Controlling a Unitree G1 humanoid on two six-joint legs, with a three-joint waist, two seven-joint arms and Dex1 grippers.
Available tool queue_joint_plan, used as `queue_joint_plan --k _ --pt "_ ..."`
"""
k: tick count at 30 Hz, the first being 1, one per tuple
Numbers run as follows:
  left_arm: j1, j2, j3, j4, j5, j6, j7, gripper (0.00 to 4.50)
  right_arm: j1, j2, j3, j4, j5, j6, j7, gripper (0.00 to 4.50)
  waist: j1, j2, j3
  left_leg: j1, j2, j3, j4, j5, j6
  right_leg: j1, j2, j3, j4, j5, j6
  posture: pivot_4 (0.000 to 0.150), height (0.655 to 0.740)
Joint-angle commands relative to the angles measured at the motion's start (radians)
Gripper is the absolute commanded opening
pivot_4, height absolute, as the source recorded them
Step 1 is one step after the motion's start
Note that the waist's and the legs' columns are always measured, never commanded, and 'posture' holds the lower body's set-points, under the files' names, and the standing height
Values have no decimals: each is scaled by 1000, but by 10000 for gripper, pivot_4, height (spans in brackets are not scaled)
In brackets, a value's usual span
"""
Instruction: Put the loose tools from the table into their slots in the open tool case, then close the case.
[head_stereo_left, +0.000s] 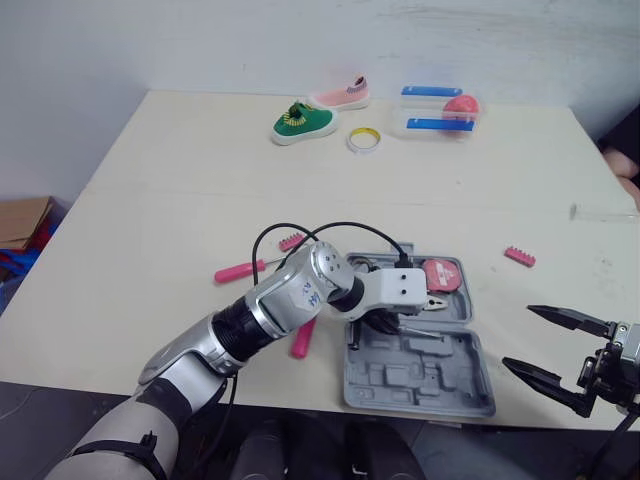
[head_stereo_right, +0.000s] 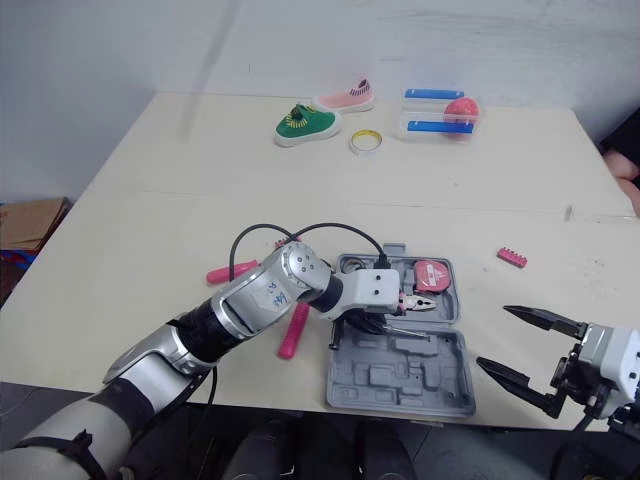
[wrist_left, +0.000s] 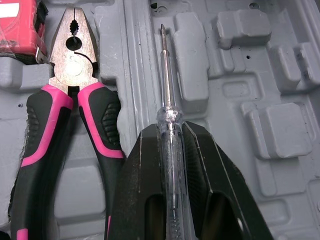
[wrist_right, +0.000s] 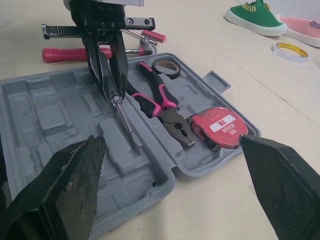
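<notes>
Grey plastic case (head_stereo_left: 420, 388) lies open and flat on the table. Judged status: task partly complete.

Seated in the case, all in its far half:
- pliers (wrist_left: 74, 62) with pink grips;
- tape measure (wrist_right: 220, 126), red, just beside the plier head;
- dark roll (wrist_right: 164, 67) by the plier handles.

The near half of the case shows bare moulded recesses.

In hand: the left gripper (wrist_left: 167, 132) is clamped narrow on the clear handle of a screwdriver (wrist_left: 166, 85). The shaft slants down over the case, tip low at the moulded ridge just beside the pliers. Whether the tip touches the plastic cannot be told. The screwdriver is not yet in a slot.

Standby: the right gripper (head_stereo_left: 517, 336) hangs off the right of the case with its fingers spread wide and nothing between them.

Outside the case:
- one pink tool (head_stereo_left: 238, 270) well to the left;
- a second pink handle (head_stereo_left: 302, 338) against the left edge;
- a pink strip (head_stereo_left: 291, 241) beyond the left corner;
- another strip (head_stereo_left: 519, 256) off to the right.

Left to do: release the screwdriver into its recess, load the loose tools, fold the case shut.
</notes>
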Motion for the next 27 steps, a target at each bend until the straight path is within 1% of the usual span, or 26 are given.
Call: queue_joint_plan --k 1,3,4,7,8,9,14,17,18,21,23,26,27 --pt "-1 -3 -21 -15 3 11 -6 64 -2 5 -4 -38 12 2 -11 45000 0 0 0 0 0 0 0 0 0 0 0 0 0 0 0 1500 7400" --pt "-3 -2 -23 -21 6 6 -7 64 -8 1 0 -52 13 14 -25 45000 0 0 0 0 0 0 0 0 0 0 0 0 0 0 0 1500 7400" --pt "-4 0 -24 -23 8 2 -7 7705 -11 0 2 -60 13 20 -33 45000 0 0 0 0 0 0 0 0 0 0 0 0 0 0 0 1500 7400" --pt "-19 -14 17 -51 -12 -7 -5 20683 -27 -9 10 -85 15 49 -56 45000 0 0 0 0 0 0 0 0 0 0 0 0 0 0 0 1500 7400" --pt "-27 -12 29 -66 -20 -12 -12 26567 -33 -12 11 -90 16 59 -61 45000 0 0 0 0 0 0 0 0 0 0 0 0 0 0 0 1500 7400" --pt "-36 -13 45 -81 -33 0 -17 30078 -38 -15 11 -93 16 67 -64 45000 0 0 0 0 0 0 0 0 0 0 0 0 0 0 0 1500 7400" --pt "-53 18 80 -131 -62 -6 -36 30078 -55 -23 9 -103 19 94 -72 45000 1 0 0 0 0 0 0 0 0 0 0 0 0 0 0 1500 7400" --pt "-33 7 151 -127 -112 -54 -36 30078 -57 -21 11 -113 19 106 -78 45000 0 0 0 0 0 0 0 0 0 0 0 0 1 0 0 1500 7400" --pt "-18 -4 177 -116 -129 -107 -37 30078 -57 -20 12 -116 18 109 -79 45000 0 0 0 0 0 0 0 0 0 0 0 0 1 0 0 1500 7400" --pt "58 -36 265 -70 -180 -287 -35 21919 -56 -15 12 -123 16 115 -83 45000 0 0 0 0 0 0 0 0 -1 0 0 0 1 0 0 1500 7400" --pt "115 -67 326 -29 -226 -341 -32 12894 -53 -11 11 -125 15 117 -86 45000 0 0 0 0 0 0 0 0 -1 0 0 0 1 0 0 1500 7400" --pt "169 -57 313 35 -206 -472 -71 368 -48 -7 9 -127 14 116 -88 45000 0 0 0 0 0 0 1 0 -1 0 0 -1 1 0 0 1500 7400" --pt "190 -79 326 74 -219 -497 -66 368 -48 -7 9 -126 14 115 -89 45000 0 0 0 0 0 0 1 0 -1 0 0 -1 1 0 0 1500 7400"
